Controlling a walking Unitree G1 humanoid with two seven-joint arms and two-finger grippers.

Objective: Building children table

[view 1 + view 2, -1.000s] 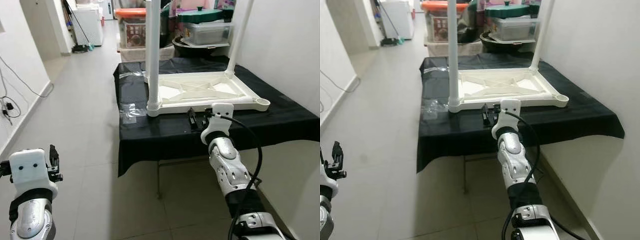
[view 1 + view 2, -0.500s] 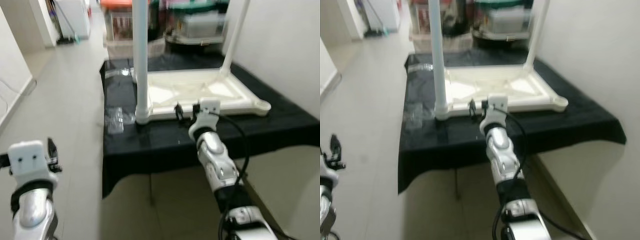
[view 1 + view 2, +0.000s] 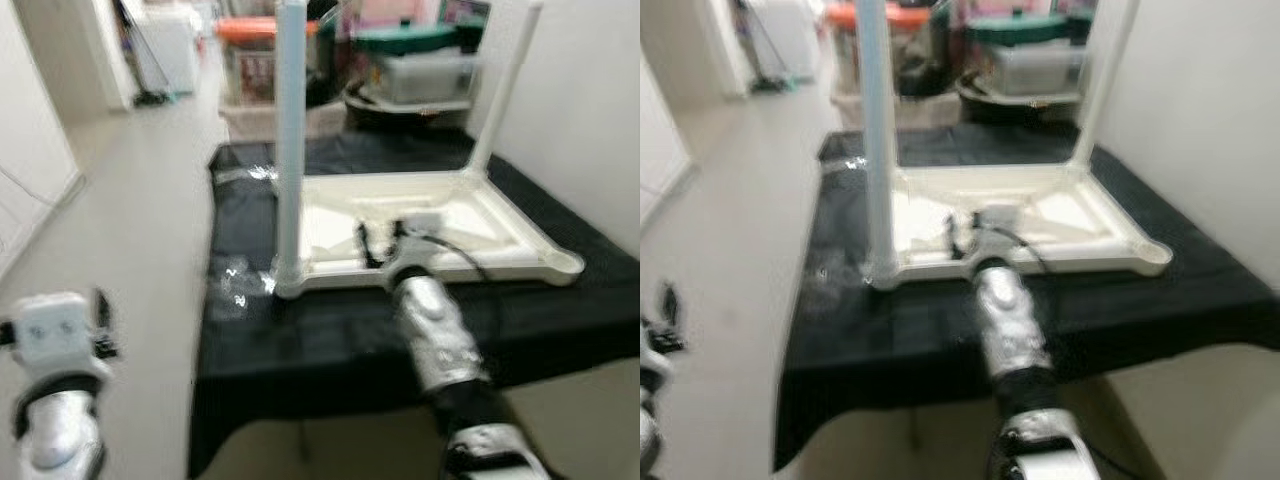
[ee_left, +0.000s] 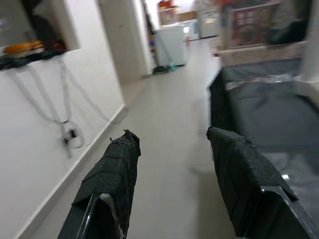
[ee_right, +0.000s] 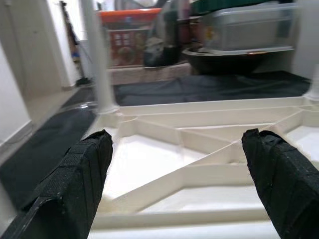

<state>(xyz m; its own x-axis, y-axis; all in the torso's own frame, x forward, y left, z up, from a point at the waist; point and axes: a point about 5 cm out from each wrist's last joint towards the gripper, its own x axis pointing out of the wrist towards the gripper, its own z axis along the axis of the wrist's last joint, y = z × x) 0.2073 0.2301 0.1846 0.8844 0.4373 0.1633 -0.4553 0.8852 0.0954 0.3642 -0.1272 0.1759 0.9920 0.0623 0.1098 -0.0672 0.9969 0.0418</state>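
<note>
A white children's table (image 3: 450,215) lies upside down on a black-draped table (image 3: 330,345). One white leg (image 3: 288,150) stands upright in its near left corner and another leg (image 3: 505,95) in the far right corner. The near right corner socket (image 3: 566,263) holds nothing. My right gripper (image 3: 383,240) reaches over the near rim of the upturned table, open, with the ribbed underside (image 5: 199,149) between its fingers (image 5: 75,184). My left gripper (image 4: 173,133) hangs low on the left over the floor, open and holding nothing.
Clear tape is stuck on the black cloth left of the white frame. Storage bins and tubs (image 3: 420,60) are stacked behind the table. A wall (image 3: 590,120) runs close on the right. Open tiled corridor (image 4: 164,124) lies to the left, with cables (image 4: 70,134) on its wall.
The whole view has shifted and blurred, so the camera moved nearer. My right gripper has gone from in front of the white rim to over it. The left arm has barely moved.
</note>
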